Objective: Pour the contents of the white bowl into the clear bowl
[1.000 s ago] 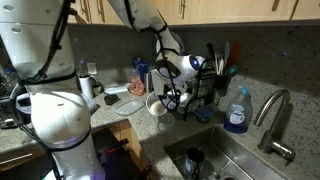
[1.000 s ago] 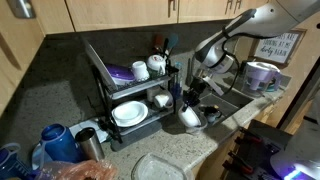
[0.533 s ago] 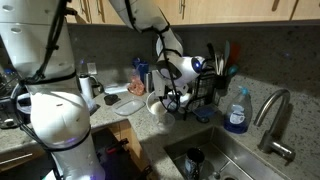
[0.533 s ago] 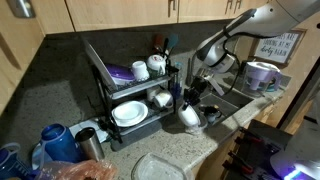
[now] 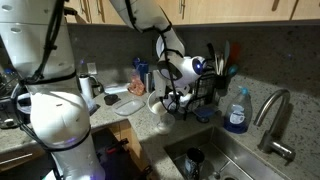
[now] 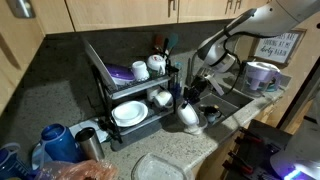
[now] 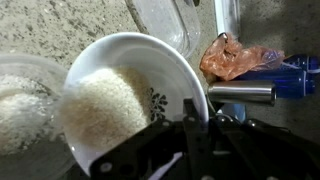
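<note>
**A:** What has just changed?

**B:** Not much; in an exterior view the white bowl hangs about as high and looks about as tipped as a second ago; the arm above it has hardly moved

**A:** And the jaws?

**B:** Clamped on the white bowl's near rim, as the wrist view shows; the bowl is held off the counter

**A:** Where does that leave the pour?

**B:** Under way, I'd judge; the grains are heaped against the low side, towards the clear bowl; that bowl stands on the counter just beside the white bowl's lip and already holds some grains; most are still in the white bowl, so more tilt seems needed

**A:** Anything else different?

**B:** No; the rack and its dishes look as they did
</note>
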You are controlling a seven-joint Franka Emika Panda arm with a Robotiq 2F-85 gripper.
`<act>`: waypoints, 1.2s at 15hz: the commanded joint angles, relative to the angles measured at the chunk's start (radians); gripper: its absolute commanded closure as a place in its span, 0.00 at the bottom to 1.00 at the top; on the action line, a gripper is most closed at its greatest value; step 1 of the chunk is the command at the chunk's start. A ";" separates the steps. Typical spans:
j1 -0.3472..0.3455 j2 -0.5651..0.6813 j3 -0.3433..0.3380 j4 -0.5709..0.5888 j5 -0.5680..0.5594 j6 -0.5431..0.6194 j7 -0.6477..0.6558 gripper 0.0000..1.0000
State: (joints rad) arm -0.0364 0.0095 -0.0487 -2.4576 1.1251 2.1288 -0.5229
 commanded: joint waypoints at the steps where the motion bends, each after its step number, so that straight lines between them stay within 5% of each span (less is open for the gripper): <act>1: -0.003 -0.001 0.002 0.001 -0.002 -0.001 0.002 0.91; 5: -0.003 -0.001 0.002 0.001 -0.002 -0.001 0.002 0.98; 18: -0.070 0.006 -0.053 -0.006 0.057 -0.163 -0.109 0.98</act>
State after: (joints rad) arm -0.0864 0.0425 -0.0881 -2.4574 1.1438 2.0389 -0.5897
